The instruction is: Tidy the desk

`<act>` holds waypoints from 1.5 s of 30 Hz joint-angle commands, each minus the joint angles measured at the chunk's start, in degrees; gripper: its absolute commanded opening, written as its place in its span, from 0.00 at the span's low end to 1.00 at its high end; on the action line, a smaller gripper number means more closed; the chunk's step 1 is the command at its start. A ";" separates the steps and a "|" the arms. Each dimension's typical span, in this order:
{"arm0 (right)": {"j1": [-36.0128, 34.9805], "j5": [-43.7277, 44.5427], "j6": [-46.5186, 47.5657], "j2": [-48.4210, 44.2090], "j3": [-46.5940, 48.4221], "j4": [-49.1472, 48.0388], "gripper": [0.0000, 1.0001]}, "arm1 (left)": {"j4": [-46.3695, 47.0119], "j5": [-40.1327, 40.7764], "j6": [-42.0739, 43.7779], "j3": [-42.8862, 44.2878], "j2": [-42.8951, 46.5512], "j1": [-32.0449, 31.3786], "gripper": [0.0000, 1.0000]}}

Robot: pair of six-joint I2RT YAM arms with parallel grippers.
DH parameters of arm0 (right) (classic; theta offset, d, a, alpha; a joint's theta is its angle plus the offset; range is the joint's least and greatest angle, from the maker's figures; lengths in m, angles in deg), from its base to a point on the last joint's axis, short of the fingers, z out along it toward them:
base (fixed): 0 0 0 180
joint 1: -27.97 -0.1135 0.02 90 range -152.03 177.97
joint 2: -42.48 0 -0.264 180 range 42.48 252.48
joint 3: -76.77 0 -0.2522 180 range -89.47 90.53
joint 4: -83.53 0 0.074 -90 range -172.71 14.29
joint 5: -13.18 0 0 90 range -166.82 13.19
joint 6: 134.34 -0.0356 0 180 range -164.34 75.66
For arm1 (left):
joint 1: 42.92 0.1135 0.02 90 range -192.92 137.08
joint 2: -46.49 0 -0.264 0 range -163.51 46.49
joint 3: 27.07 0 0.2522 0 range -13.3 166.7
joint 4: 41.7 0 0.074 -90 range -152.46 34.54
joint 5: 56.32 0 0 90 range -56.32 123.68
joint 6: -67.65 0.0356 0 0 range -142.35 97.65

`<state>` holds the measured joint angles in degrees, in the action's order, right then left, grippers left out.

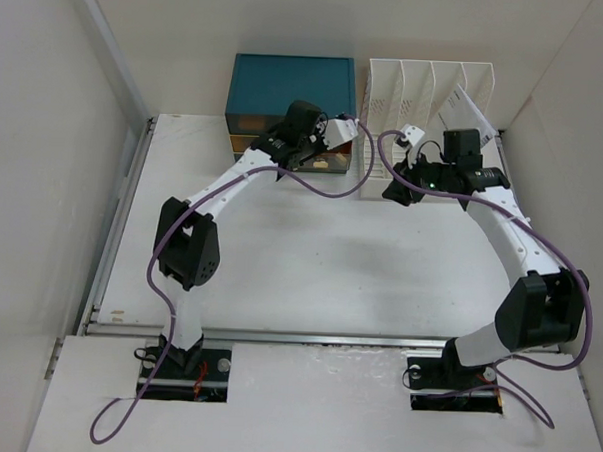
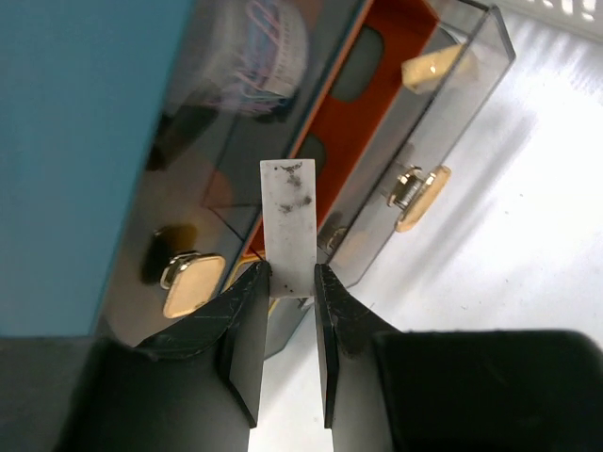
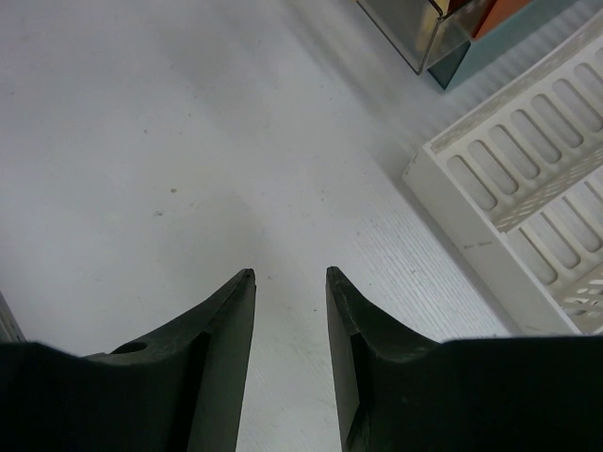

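The desk point(image 1: 310, 271) is a white tabletop with a metal rail along its near edge. My left gripper point(image 2: 292, 273) is shut on a flat white smudged eraser-like block point(image 2: 290, 221). It holds the block over the pulled-out smoky drawer point(image 2: 396, 104) of the teal drawer box point(image 1: 291, 85), whose inside is orange. In the top view this gripper point(image 1: 336, 134) is at the box's front. My right gripper point(image 3: 290, 273) is open and empty above bare desk point(image 3: 170, 141), just in front of the white slotted file rack point(image 3: 528, 179). It shows in the top view point(image 1: 395, 188) too.
The file rack point(image 1: 428, 86) stands at the back right with a sheet of paper point(image 1: 469, 111) in its right slot. A second, upper drawer with a gold handle point(image 2: 188, 282) is shut. White walls enclose the desk on the left, back and right.
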<state>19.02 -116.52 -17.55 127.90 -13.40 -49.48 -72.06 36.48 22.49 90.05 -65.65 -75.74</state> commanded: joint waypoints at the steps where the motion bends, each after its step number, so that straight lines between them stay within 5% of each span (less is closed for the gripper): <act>1: 0.34 -2.04 0.90 0.44 2.41 -0.10 0.42 | 1.92 -2.72 2.79 -0.61 1.83 0.82 0.00; 30: 0.34 -2.04 0.90 0.97 2.41 0.43 0.42 | 8.95 2.02 4.47 -0.08 -2.91 1.35 0.00; 45: 0.34 -2.04 1.43 0.97 2.41 0.43 0.42 | 13.17 5.27 0.96 -2.36 -1.33 1.35 0.48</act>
<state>19.02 -116.54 -17.12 128.58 -13.38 -48.43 -62.42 39.81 24.88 88.28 -69.62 -74.74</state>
